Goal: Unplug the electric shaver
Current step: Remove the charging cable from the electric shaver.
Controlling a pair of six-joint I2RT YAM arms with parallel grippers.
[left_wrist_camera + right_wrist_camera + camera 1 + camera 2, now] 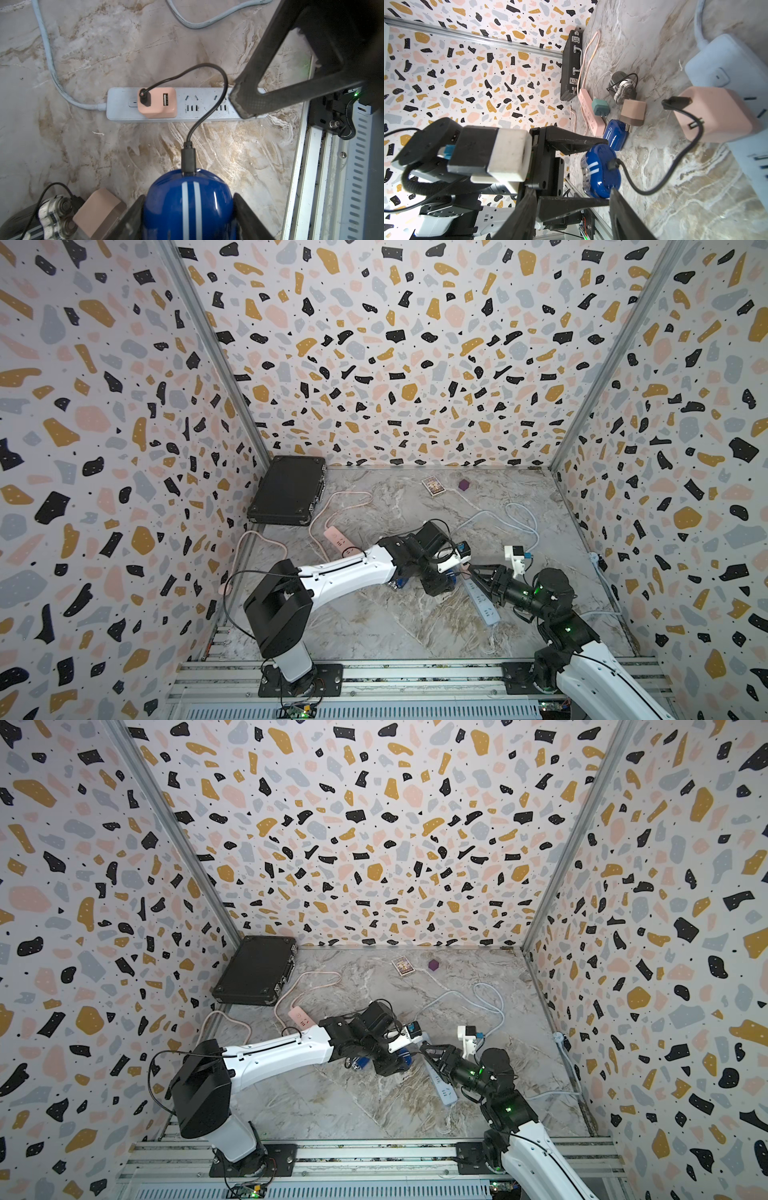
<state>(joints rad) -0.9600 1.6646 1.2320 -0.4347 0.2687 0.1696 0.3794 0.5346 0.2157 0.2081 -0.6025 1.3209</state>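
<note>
Glossy blue and rounded, the electric shaver with two white stripes [188, 207] offers only smooth, curved sides to the left end effector [189, 196], whose jaws pinch it from either side. It could squirm out of that pinch if the black plug [188, 158] in its end holds hard. The thin black cable [226, 83] is short and loops to a salmon-pink USB charger block [158, 101] seated in the pale grey-blue power strip [122, 112]. A pull on the shaver's body might drag block and strip across the marble-patterned bench [374, 626] rather than free anything.

The right end effector [478, 577] has its jaws spread with nothing seen between them. One black finger [245, 104] sits over the strip's free end; whether it presses down I cannot tell. Held only there, the strip could swing about that end. The cable also crosses the strip just beside that finger and could snag.

Taking 12 o'clock as the back wall in both top views, the shaver sits low near the bench's middle, mostly hidden under the left wrist, with the strip just beside it at 3 o'clock. Its long axis seems to run roughly 9 to 3 o'clock, in line with the left end effector's reach. The socket end points toward 3 o'clock at the strip, and the head end is hidden. A grey three-headed shaver [56, 214] and a loose tan charger block [97, 209] lie close by, at about 9 o'clock by my reading, and could be knocked.
</note>
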